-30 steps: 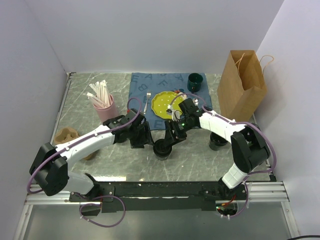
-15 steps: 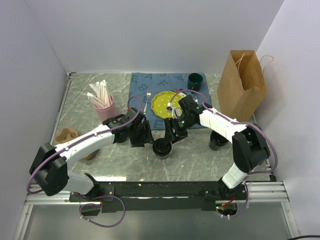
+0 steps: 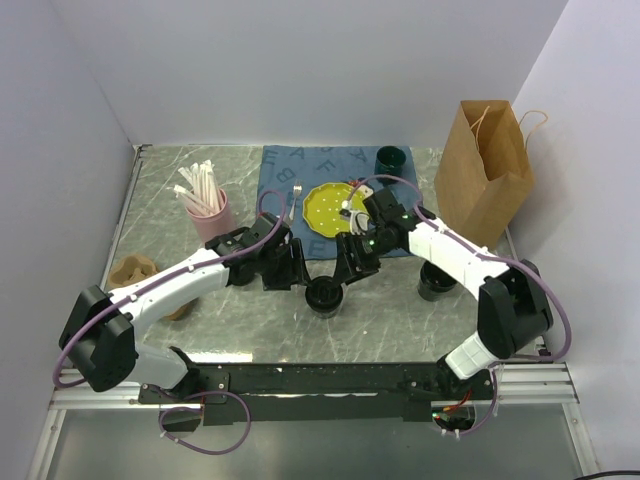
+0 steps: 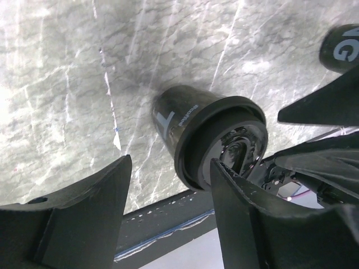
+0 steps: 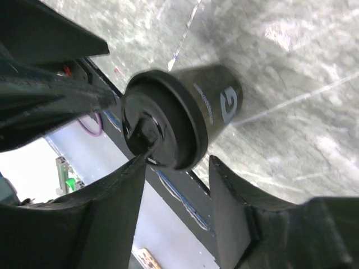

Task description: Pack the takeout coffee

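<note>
the right gripper (image 3: pixel 347 274) has shifted slightly farther, jaws flanking the takeout coffee (image 3: pixel 325 293) lid, grip unclear; the left gripper (image 3: pixel 300 281) stays spread. nothing is lifted yet.

place: robot lab test cell | evidence: plain white enclosure walls (image 3: pixel 300 70); black mounting rail (image 3: pixel 330 381); marble-look table (image 3: pixel 240 325)
</note>
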